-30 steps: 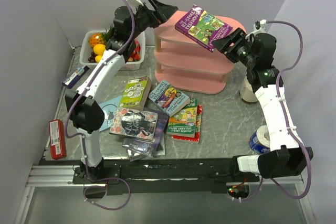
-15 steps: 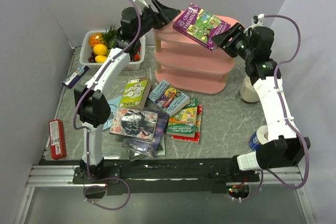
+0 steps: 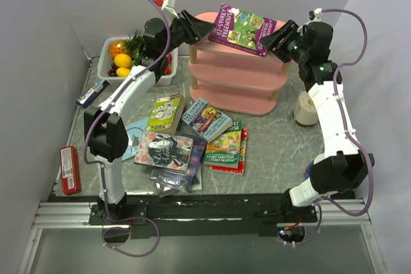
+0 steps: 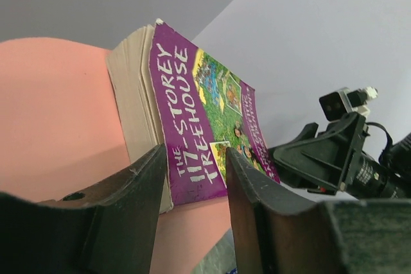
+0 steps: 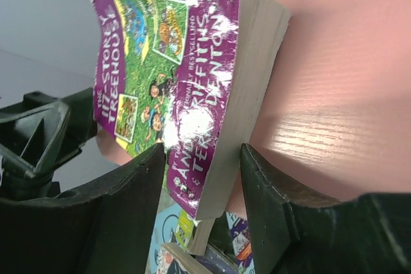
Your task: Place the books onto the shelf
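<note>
**A:** Gripping anything, was your right claw [image 5: 202, 155]?

**B:** No. Your right claw had the right end of the purple Treehouse book [image 3: 243, 28] between its fingers, with one finger by the printed cover and the other by the back. In its wrist view both fingers flanked the book with a gap.

**A:** And where did you have that book?

**B:** You had it over the top tier of the pink shelf [image 3: 239, 83], which stood at the far middle of the worktop [image 3: 282, 139]. The book lay slantwise across that tier with its cover facing up. I could not tell whether its underside touched the pink board.

**A:** What about your left claw [image 4: 196, 158]?

**B:** It reached in from the far left. Its fingers stood on either side of the book's left end, one by the page block and one by the cover. Whether they pressed on the book or only flanked it, I could not tell.

**A:** And the rest of your books?

**B:** The other books [image 3: 207, 119] lay flat in a loose, overlapping cluster on the worktop, near of the shelf and between your two arms. A red box [image 3: 69, 170] sat at the near left edge, well apart from them.
</note>
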Robot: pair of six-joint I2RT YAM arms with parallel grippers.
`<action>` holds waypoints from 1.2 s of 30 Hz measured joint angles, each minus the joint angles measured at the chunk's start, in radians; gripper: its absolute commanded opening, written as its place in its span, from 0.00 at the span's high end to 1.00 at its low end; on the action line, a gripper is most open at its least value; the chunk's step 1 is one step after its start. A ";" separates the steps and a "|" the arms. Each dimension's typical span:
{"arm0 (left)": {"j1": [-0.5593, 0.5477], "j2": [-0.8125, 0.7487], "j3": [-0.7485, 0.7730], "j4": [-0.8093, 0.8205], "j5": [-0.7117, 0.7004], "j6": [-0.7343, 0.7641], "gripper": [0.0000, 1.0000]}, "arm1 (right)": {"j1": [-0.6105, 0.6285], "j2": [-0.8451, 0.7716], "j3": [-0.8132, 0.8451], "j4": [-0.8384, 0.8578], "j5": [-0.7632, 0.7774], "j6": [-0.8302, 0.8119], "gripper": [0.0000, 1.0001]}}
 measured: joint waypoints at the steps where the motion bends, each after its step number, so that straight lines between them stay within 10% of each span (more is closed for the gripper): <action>1: 0.000 -0.013 -0.019 0.010 0.004 -0.002 0.52 | 0.000 0.006 0.010 -0.008 0.002 -0.002 0.43; 22: 0.126 -0.217 -0.293 0.028 0.037 -0.036 0.19 | -0.010 -0.006 0.069 -0.100 0.077 -0.037 0.21; 28: 0.318 -0.439 -0.585 -0.032 -0.074 -0.090 0.22 | 0.002 -0.344 -0.264 -0.014 0.094 -0.035 0.22; 36: -0.069 -0.681 -0.696 -0.275 -0.299 0.102 0.31 | 0.265 -0.634 -0.786 0.118 0.092 -0.036 0.22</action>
